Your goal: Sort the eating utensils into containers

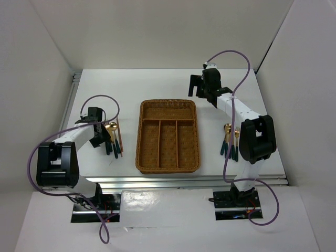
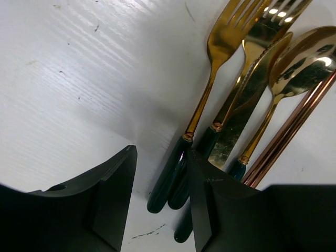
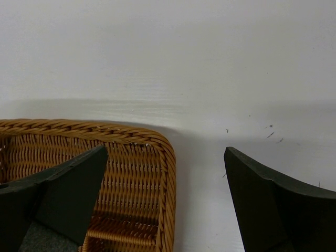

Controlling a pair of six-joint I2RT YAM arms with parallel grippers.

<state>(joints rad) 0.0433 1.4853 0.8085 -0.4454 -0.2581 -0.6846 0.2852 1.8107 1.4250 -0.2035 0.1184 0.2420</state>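
The woven wicker tray (image 1: 168, 164) lies mid-table with all its slots empty; its corner shows in the right wrist view (image 3: 157, 147). Left of it lie a gold spoon, forks and other gold utensils with green handles (image 1: 112, 137), and reddish chopsticks (image 1: 120, 139). My left gripper (image 1: 106, 143) is open and low over their handles. In the left wrist view (image 2: 163, 191) the fork's green handle (image 2: 169, 176) lies between the fingers, against the right finger (image 2: 210, 210). A second set of utensils (image 1: 230, 140) lies right of the tray. My right gripper (image 1: 202, 86) (image 3: 165, 152) is open and empty, above the tray's far right corner.
White walls close in the table on three sides. A metal rail (image 1: 184, 181) runs along the table's near edge. The right arm's body (image 1: 257, 137) stands just right of the second utensil set. Purple cables loop over both arms.
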